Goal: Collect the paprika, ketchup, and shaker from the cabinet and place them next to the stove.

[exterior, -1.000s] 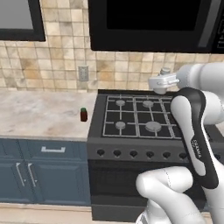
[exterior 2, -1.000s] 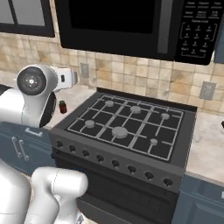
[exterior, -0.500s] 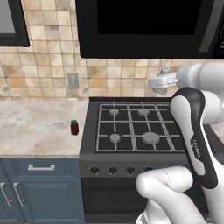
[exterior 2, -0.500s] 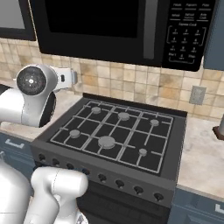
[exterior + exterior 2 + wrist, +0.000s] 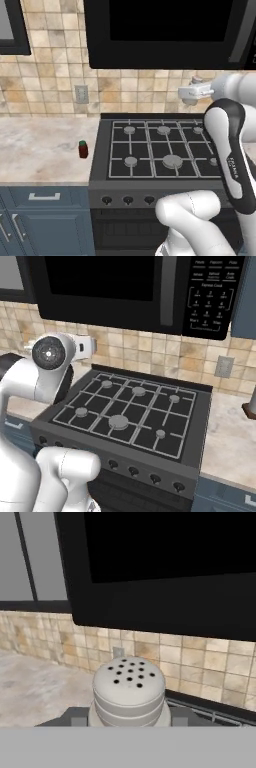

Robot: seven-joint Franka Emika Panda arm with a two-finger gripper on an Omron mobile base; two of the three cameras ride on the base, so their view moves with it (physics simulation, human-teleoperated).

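The shaker (image 5: 129,692) sits between the gripper's (image 5: 129,724) finger tips in the hand view, its domed, perforated top upright. The jaws stand partly closed with the shaker's body filling the gap, so I judge it held, clear of any surface. In the left base view the hand (image 5: 192,92) is raised above the back right of the stove (image 5: 160,155).

The paprika (image 5: 83,149) stands upright on the counter (image 5: 40,150) just left of the stove, apart from its edge. In the right base view a dark shape (image 5: 250,405) stands at the frame's edge on the counter right of the stove; it may be the ketchup, but too little shows to tell.

Risks, as judgements:
- Release over the burner grates. The hand is above the stove, not the counter. Let go here, the shaker would land on uneven bars and likely tip or roll.
- Slip in transit. The hold is on a smooth round body; a quick swing or tilt of the wrist could let it slide or twist out.
- Collision on set-down. Lowering close to the paprika could knock that small jar over.
- Forward clearance. The microwave (image 5: 170,32) hangs just ahead; moving forward while raised could strike its front.
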